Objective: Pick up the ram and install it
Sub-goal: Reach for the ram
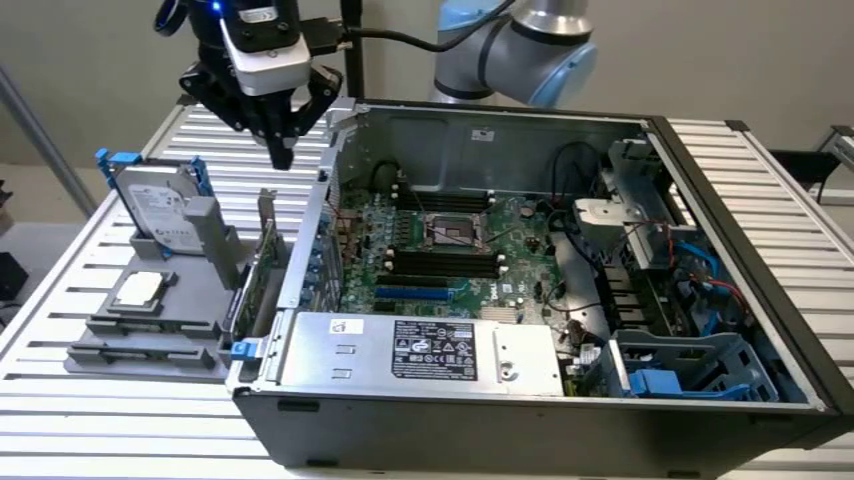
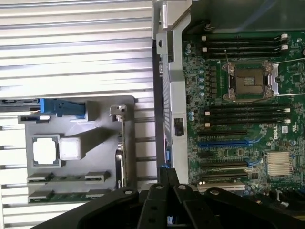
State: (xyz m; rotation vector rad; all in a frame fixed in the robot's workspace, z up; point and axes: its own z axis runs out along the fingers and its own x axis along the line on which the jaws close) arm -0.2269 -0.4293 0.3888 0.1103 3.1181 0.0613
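The gripper is clenched shut on nothing, hanging near the side wall of the open computer case. The ram seems to lie edge-up in the grey holder, probably clipped there for an easy pinch.

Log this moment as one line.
gripper: shut, empty, above open computer case's side wall | long thin green ram stick: lying in grey holder tray
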